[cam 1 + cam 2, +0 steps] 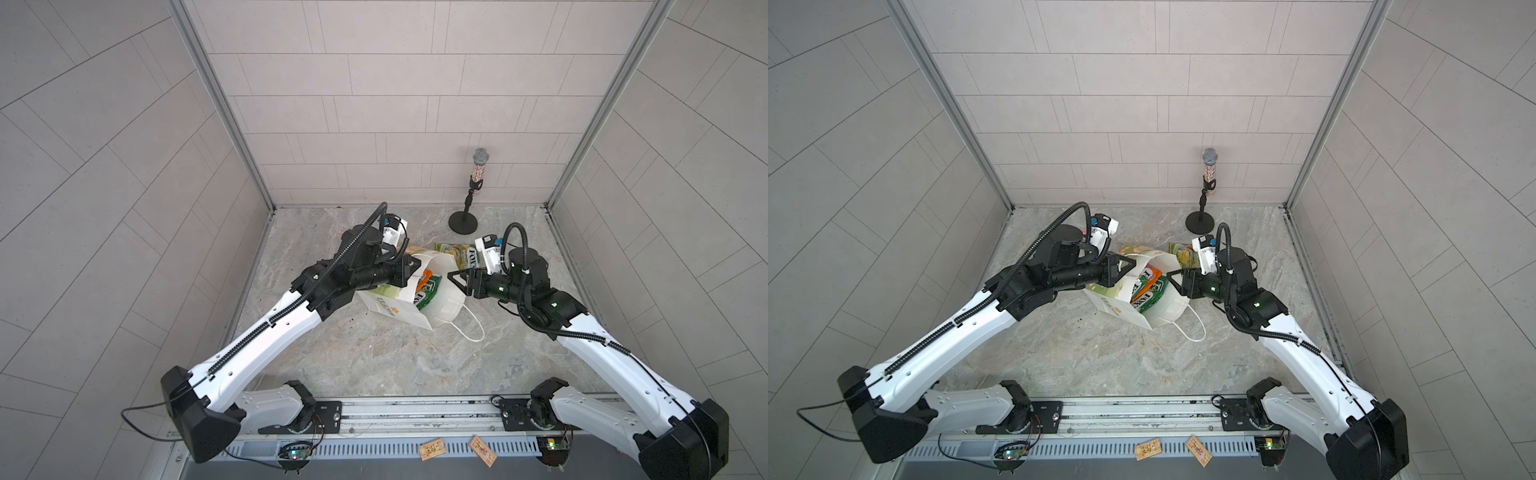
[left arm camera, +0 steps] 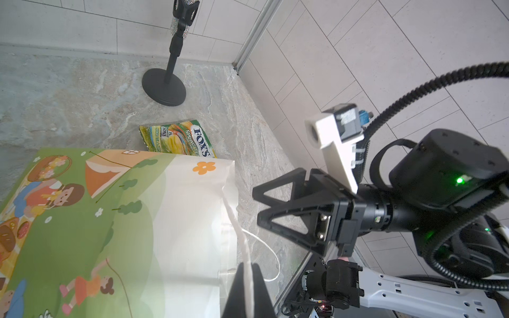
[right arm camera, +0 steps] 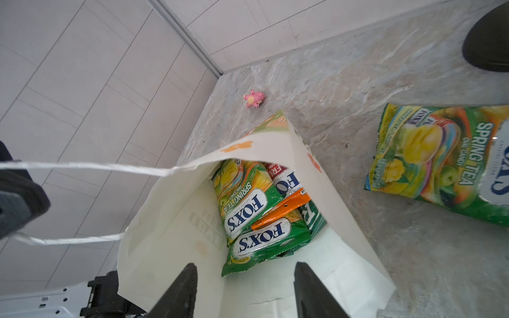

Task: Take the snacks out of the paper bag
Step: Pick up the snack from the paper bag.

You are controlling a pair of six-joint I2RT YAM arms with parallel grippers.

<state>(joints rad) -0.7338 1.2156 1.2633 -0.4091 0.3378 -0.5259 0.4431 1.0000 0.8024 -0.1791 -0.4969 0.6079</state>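
Observation:
The white paper bag (image 1: 390, 309) (image 1: 1115, 305) lies tipped on the table, its mouth facing my right arm. My left gripper (image 2: 249, 268) (image 1: 415, 266) is shut on the bag's white cord handle (image 2: 242, 239) and holds the upper lip up. Several green FOX'S snack packets (image 3: 248, 203) (image 1: 426, 289) lie inside, with an orange strip among them. My right gripper (image 3: 245, 268) (image 1: 457, 283) is open at the bag's mouth, its fingers just short of the nearest packet (image 3: 264, 239), holding nothing. One more FOX'S packet (image 3: 440, 162) (image 1: 457, 251) (image 2: 179, 139) lies on the table behind the bag.
A microphone on a black round stand (image 1: 462, 222) (image 2: 165, 88) stands at the back right. A pink pig toy (image 3: 254, 98) lies near the back left wall. The bag's other handle (image 1: 473, 330) trails on the table. Two tan wooden rectangles (image 1: 432, 449) lie on the front rail.

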